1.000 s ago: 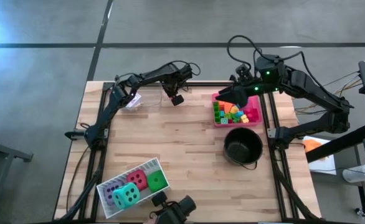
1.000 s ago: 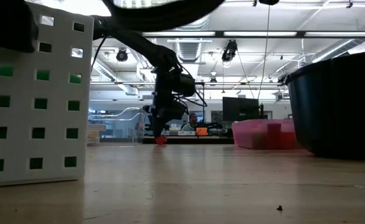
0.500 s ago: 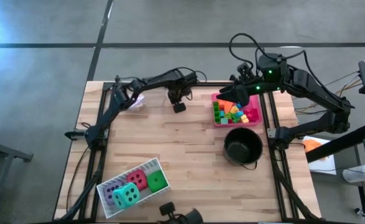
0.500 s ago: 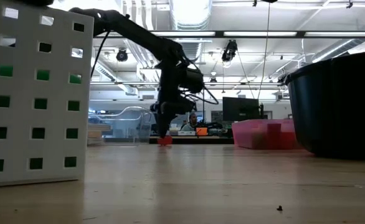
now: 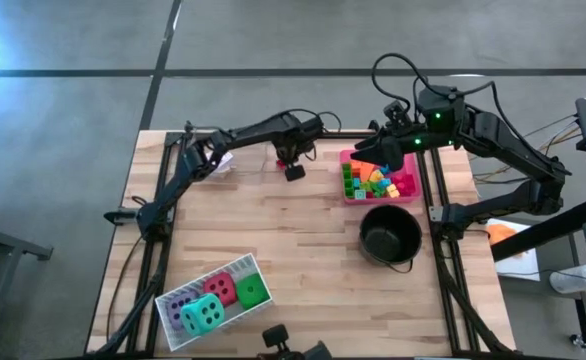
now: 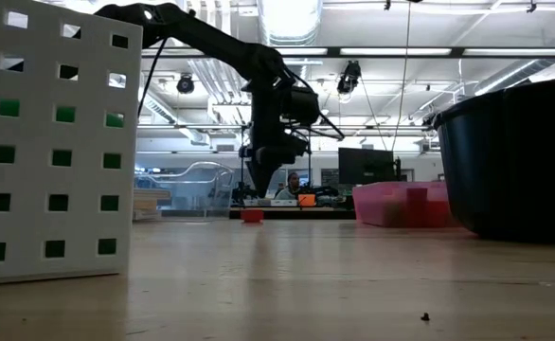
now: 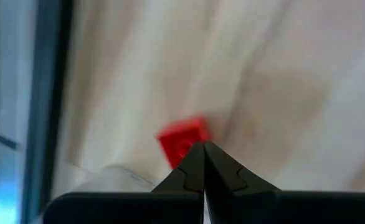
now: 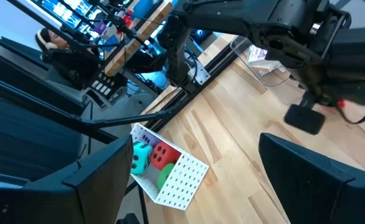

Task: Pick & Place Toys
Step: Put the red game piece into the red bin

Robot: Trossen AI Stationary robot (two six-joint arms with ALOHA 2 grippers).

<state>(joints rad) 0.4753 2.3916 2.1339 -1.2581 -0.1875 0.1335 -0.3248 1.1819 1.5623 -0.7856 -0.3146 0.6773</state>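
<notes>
Near the table's far edge, left gripper (image 5: 294, 171) hangs just above the wood, jaws pressed fully together, nothing between them. Small red block (image 6: 252, 216) lies on the table (image 5: 303, 240) right under its tips. Right gripper (image 5: 370, 152), jaws spread wide and empty, sits over the pink tray (image 5: 344, 157) of bright blocks (image 5: 376, 181). Four soft dice (image 5: 213, 299) rest in the white tray (image 5: 235, 268) at the near left.
</notes>
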